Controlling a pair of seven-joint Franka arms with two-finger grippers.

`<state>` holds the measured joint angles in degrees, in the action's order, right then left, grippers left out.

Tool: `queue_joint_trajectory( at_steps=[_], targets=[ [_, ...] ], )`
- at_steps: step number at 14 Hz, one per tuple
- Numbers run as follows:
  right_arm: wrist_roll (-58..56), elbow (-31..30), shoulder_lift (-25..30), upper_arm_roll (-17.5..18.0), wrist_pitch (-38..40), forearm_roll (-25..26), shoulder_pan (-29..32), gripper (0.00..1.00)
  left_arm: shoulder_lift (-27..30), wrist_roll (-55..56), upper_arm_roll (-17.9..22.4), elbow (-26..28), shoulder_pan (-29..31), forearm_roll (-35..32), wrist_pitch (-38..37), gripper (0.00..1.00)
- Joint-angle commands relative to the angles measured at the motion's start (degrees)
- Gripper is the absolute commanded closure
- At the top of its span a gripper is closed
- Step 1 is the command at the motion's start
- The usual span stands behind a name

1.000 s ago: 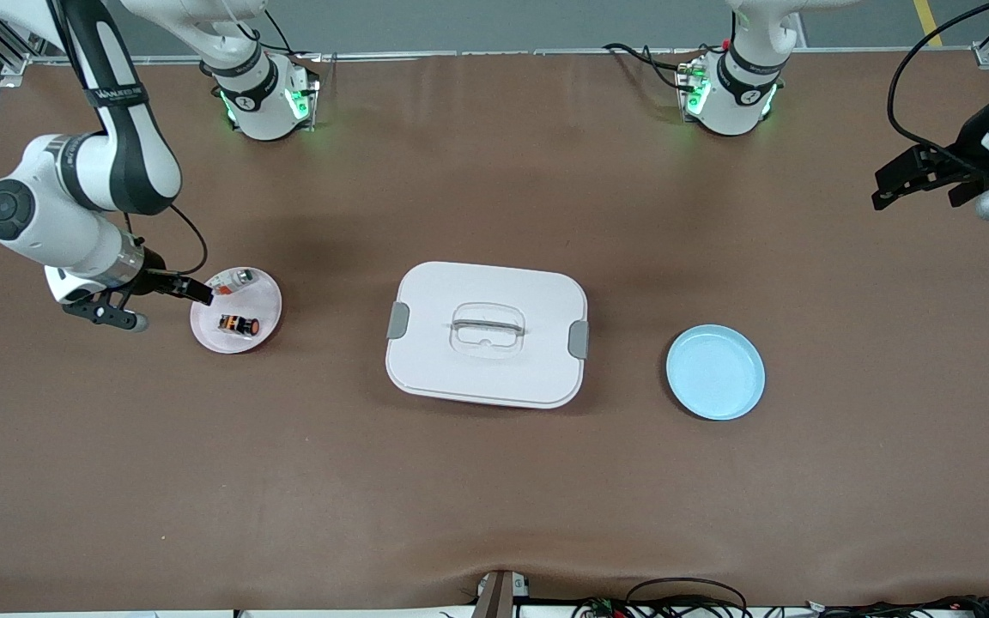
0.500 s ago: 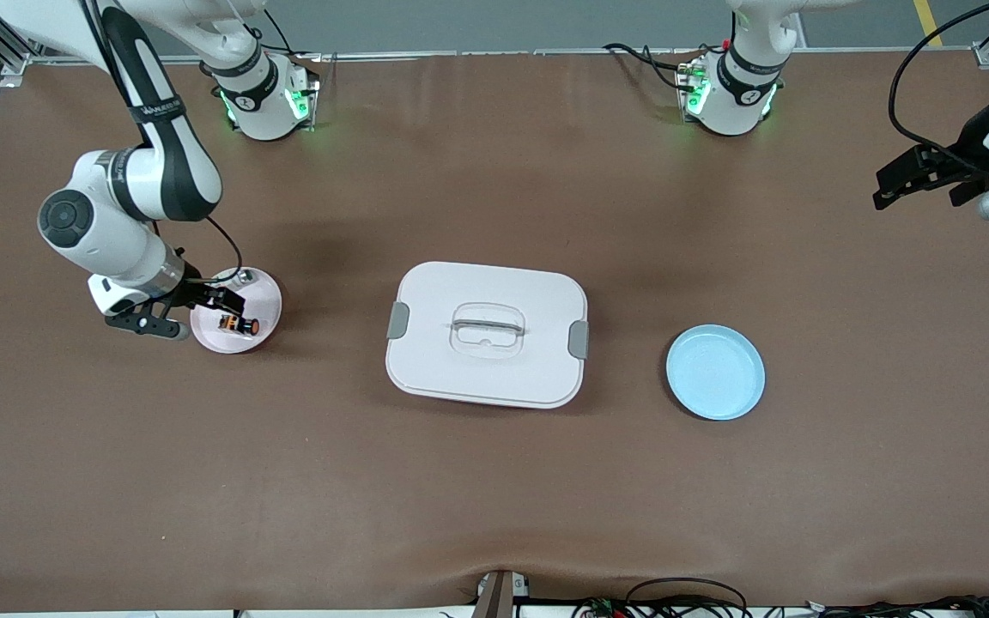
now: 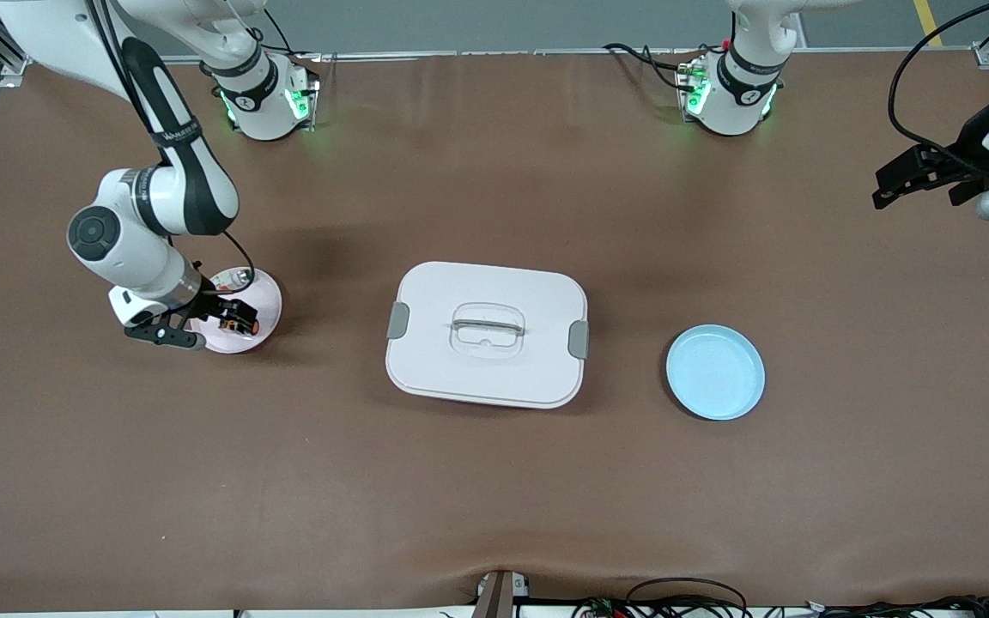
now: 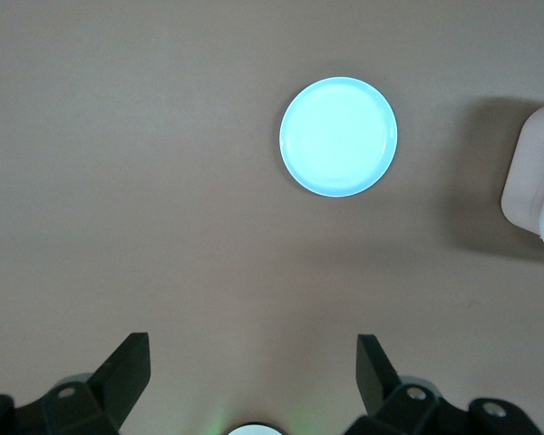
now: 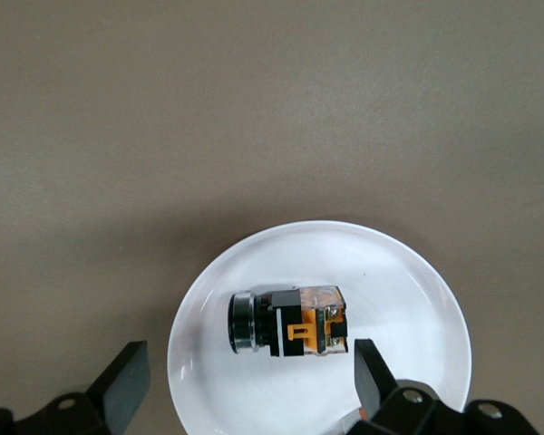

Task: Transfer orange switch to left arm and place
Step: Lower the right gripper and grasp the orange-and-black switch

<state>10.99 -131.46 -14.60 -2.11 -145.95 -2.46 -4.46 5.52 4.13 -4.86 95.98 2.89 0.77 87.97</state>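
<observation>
Orange switch (image 5: 290, 323) lying on its side in pink plate (image 3: 264, 294) toward right arm's end of counter (image 3: 494, 481), between wide-spread fingers of right tool (image 3: 221, 320), not gripped. White box (image 3: 487, 334) at middle, blue plate (image 3: 715, 372) beside. Left tool (image 3: 911, 176) waiting high, fingers wide, holding nothing.

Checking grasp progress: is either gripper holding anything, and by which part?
Nothing held. Right gripper open over the orange switch; left gripper open, waiting.
</observation>
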Motion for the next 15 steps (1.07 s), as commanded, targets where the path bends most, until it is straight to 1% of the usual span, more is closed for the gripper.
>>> queue_joint_trajectory(
  at_steps=[1, 7, 10, 15],
  targets=[
    [-0.2, 1.1, -1.9, -0.3, -0.5, 0.3, 0.1, 0.0, 0.0, -0.8, -0.1, -0.7, 0.2, 1.0, -0.9, 0.0],
    [-0.3, 1.8, -4.5, -0.3, -1.8, 1.1, 0.3, 0.0, 0.0, -0.9, -0.2, -0.7, 0.2, 1.0, -0.9, 0.0],
    [-0.5, 1.8, -5.5, -0.5, -3.0, 2.4, 0.6, 0.0, 0.1, -0.9, -0.3, -0.6, 0.1, 1.0, -0.9, 0.0],
    [-0.5, 1.8, -7.3, -0.6, -4.8, 2.5, 1.3, 0.0, 0.2, -0.9, -0.3, -0.6, 0.3, 1.0, -1.0, 0.0]
  ],
)
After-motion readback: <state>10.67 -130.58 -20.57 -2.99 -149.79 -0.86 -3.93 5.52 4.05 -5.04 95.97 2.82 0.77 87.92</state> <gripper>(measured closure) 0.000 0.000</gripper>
